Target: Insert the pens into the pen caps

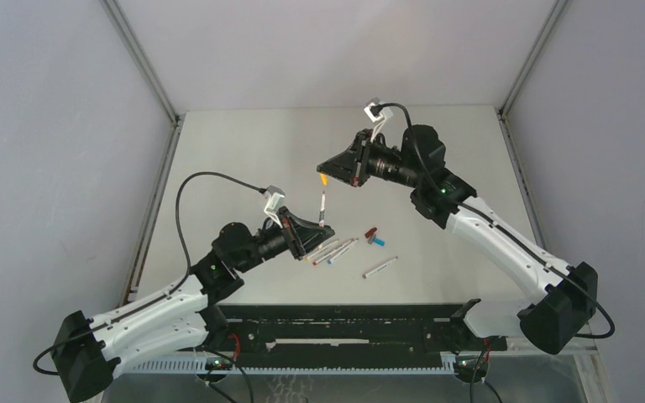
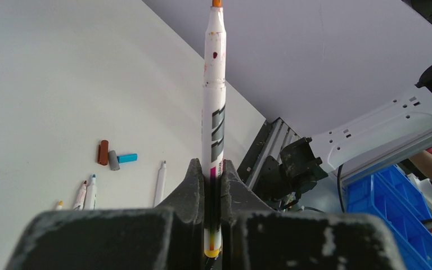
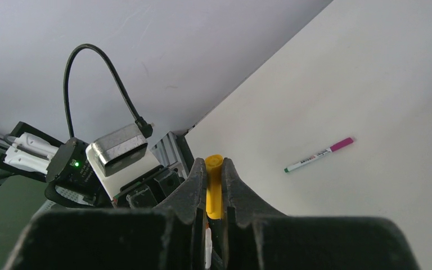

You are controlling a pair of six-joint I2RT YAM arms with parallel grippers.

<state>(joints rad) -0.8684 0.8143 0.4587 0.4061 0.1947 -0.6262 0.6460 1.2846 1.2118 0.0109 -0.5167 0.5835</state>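
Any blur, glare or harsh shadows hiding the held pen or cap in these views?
Top external: even soft light, faint shadows, no glare. Left wrist: white grey-banded marker pen sharp, black left gripper body near the lens soft. Right wrist: yellow plastic cap clear, black right gripper body blurred.

Pale grey matte tabletop [image 1: 235,151]. Lying near its middle: a loose cluster of slim white marker pens [image 1: 332,250]; one separate white pen [image 1: 380,267] to their right; a stubby dark red cap [image 1: 370,231] beside a grey cap [image 2: 113,160], which touches a blue cap [image 2: 127,158]. A magenta-capped white pen [image 3: 319,154] lies alone.
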